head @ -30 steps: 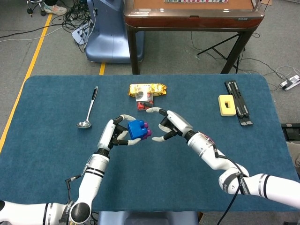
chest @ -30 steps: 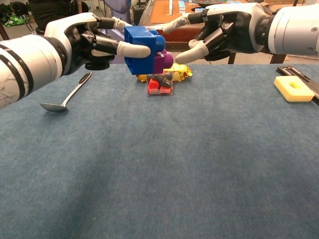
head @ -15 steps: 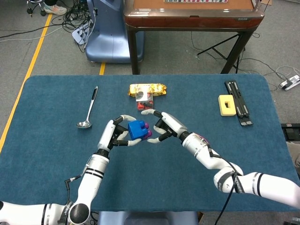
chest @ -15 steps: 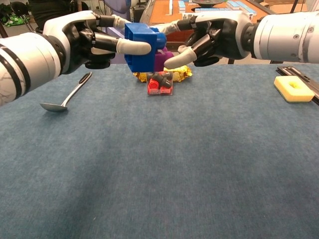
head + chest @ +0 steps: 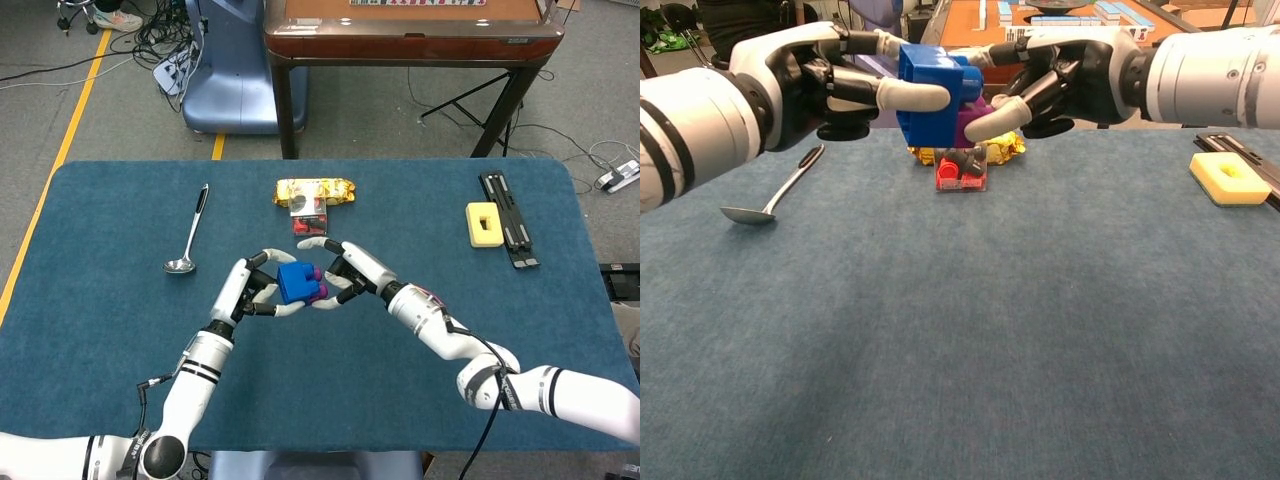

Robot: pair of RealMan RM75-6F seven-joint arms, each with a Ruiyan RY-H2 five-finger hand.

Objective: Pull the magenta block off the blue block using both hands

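My left hand (image 5: 250,288) (image 5: 825,85) holds the blue block (image 5: 293,282) (image 5: 931,97) in the air above the table's middle. The magenta block (image 5: 318,288) (image 5: 975,112) is still stuck to the blue block's right side. My right hand (image 5: 352,274) (image 5: 1065,75) has come in from the right and pinches the magenta block between thumb and a finger. Part of the magenta block is hidden by those fingers in the chest view.
A spoon (image 5: 189,235) (image 5: 773,196) lies at the left. A gold foil packet (image 5: 316,189) and a small red-and-clear box (image 5: 307,215) (image 5: 961,172) sit behind the hands. A yellow sponge (image 5: 485,224) (image 5: 1230,177) and a black tool (image 5: 509,216) lie at the right.
My right hand has moved left from open and apart to closing its thumb and finger on the magenta block. The left hand with the blocks has shifted slightly right.
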